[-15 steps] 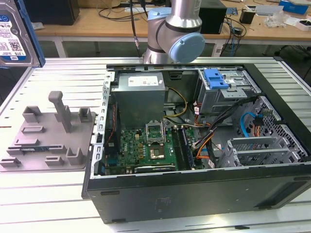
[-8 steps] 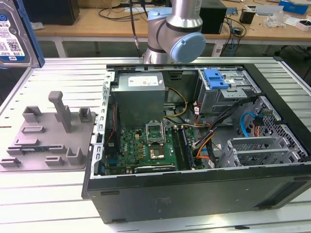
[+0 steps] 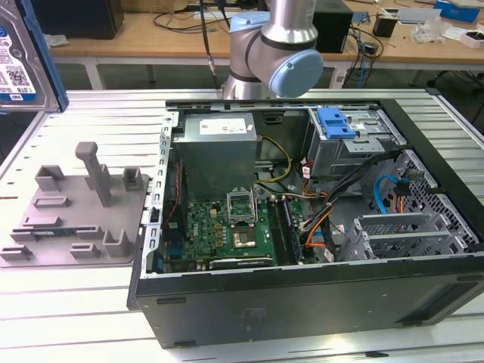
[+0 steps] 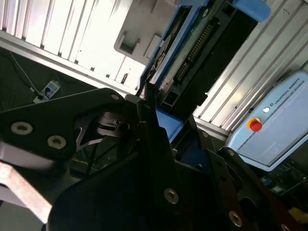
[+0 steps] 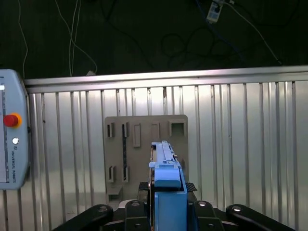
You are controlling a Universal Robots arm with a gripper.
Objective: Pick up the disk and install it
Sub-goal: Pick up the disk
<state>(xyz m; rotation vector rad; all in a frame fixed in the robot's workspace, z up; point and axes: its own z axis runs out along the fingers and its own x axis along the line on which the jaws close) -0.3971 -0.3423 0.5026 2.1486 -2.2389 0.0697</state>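
The disk [image 3: 17, 64], silver with a blue-and-white label and a blue rail along its edge, hangs high at the exterior view's far left, above the grey holder plate [image 3: 76, 215]. In the first wrist view the disk [image 5: 166, 175] is seen edge-on with its blue rail, over the holder plate [image 5: 144, 139] far below. My gripper [image 5: 166, 209] is shut on the disk, with a black finger on each side. In the second wrist view the disk [image 4: 192, 43] sticks out past the black fingers [image 4: 151, 125].
The open computer case [image 3: 302, 302] lies on the slatted table, with a metal drive cage with a blue latch [image 3: 336, 125] at its back right and a grey power-supply box [image 3: 219, 151] at the back. A teach pendant [image 5: 12, 144] lies on the table.
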